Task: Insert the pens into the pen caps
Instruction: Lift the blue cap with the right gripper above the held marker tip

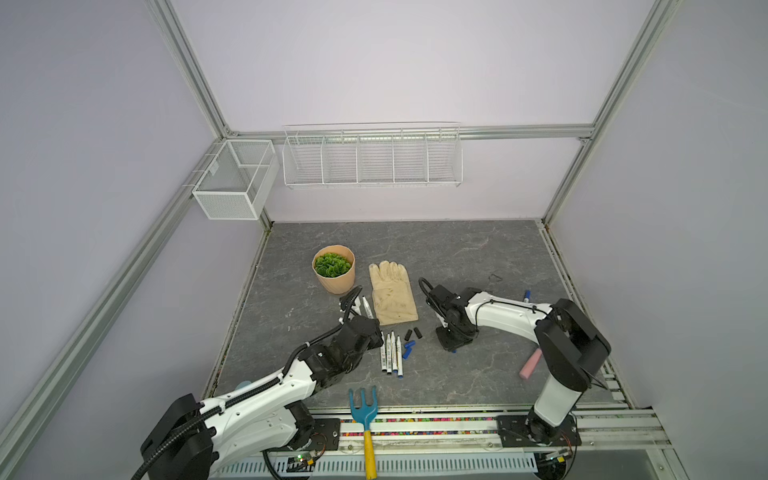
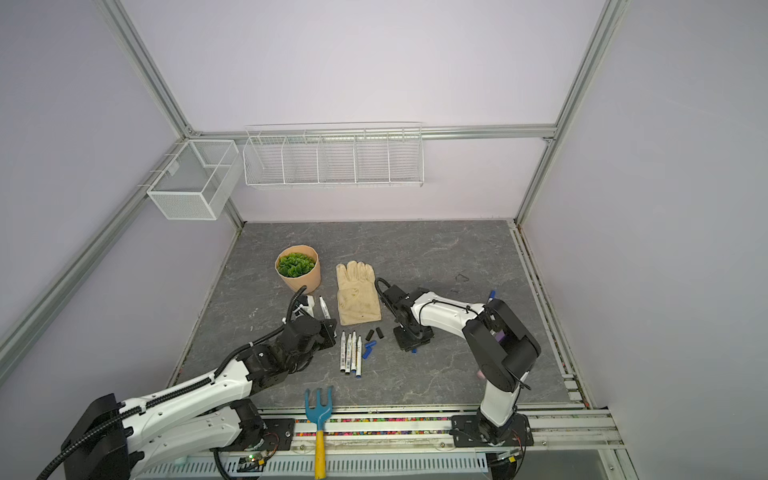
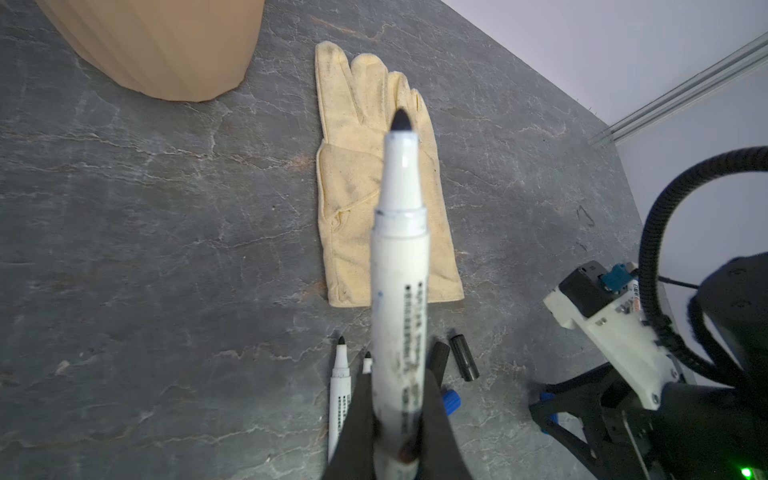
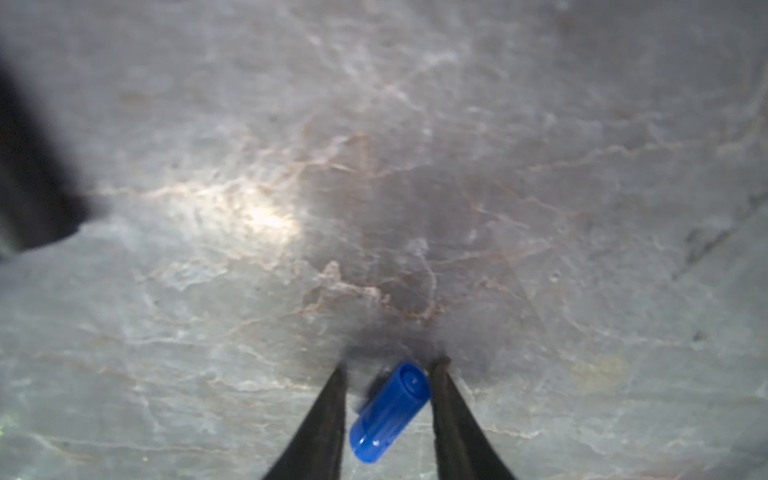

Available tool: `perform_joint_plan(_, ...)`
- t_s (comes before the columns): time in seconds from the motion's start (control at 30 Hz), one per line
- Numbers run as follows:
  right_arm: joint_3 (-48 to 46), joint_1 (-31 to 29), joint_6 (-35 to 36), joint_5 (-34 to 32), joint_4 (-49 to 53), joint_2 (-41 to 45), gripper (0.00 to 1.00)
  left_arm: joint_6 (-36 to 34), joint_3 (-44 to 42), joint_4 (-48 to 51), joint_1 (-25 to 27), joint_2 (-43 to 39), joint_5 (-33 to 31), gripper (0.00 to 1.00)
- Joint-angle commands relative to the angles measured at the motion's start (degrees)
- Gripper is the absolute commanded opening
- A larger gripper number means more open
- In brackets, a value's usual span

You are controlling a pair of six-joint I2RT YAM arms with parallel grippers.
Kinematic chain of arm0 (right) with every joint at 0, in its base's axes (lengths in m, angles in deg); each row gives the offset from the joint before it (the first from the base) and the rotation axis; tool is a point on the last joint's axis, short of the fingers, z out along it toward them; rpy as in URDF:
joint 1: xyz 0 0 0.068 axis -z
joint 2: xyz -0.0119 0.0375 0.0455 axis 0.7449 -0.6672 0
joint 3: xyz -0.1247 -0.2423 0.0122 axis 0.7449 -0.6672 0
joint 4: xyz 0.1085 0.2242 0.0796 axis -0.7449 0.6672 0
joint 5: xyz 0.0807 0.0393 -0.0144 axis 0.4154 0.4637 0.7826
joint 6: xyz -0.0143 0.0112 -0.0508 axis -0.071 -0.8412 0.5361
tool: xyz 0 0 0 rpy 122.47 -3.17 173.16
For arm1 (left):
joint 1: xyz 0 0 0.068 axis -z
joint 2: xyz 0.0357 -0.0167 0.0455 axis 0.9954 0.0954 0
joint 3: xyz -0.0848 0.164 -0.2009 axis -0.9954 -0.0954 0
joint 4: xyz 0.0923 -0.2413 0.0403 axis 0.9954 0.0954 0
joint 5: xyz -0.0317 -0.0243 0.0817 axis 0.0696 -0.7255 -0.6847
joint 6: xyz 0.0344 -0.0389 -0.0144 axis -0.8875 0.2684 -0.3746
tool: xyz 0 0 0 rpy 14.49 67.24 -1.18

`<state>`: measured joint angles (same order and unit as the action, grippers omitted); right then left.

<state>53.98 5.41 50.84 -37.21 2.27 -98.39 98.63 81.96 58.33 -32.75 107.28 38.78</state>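
With a marker pen (image 3: 399, 270) pinched by the left end effector (image 3: 397, 386), the skewed blue pen cap (image 4: 388, 411) could be ejected from the spread right end effector (image 4: 391, 365).

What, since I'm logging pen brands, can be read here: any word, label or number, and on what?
Held pen, barrel print: too blurred to read.
Pens on the table, barrel labels: too small to read.
Sticker on the right arm, red lettering: too small to read.
Nothing is legible.
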Motion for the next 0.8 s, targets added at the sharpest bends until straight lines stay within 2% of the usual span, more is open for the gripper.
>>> perform_joint_plan(0.0, -1.2, 0.6, -0.3, -0.6, 1.5, -2.4, 0.24, -1.4, 0.7, -1.3, -0.1, 1.0, 0.9, 0.0)
perform_joint_plan(0.1, -0.9, 0.8, -0.3, -0.4, 1.5, -2.8, 0.16, -3.0, 1.7, -1.3, -0.2, 1.8, 2.3, 0.0)
perform_joint_plan(0.27, -2.0, 3.2, 0.0, 3.0, -1.0, 1.3, 0.09, -7.6, 2.6, -3.5, -0.2, 2.9, 8.3, 0.0)
perform_joint_plan(0.53, 2.1, 6.8, 2.3, 11.9, -7.2, 12.4, 0.06, -15.1, 5.2, -5.3, 1.5, 7.0, 18.4, 0.0)
perform_joint_plan(0.77, 6.0, 7.6, -1.3, 23.9, -19.6, 20.3, 0.07, -21.1, 9.6, -6.3, 8.0, 12.1, 20.0, 0.0)
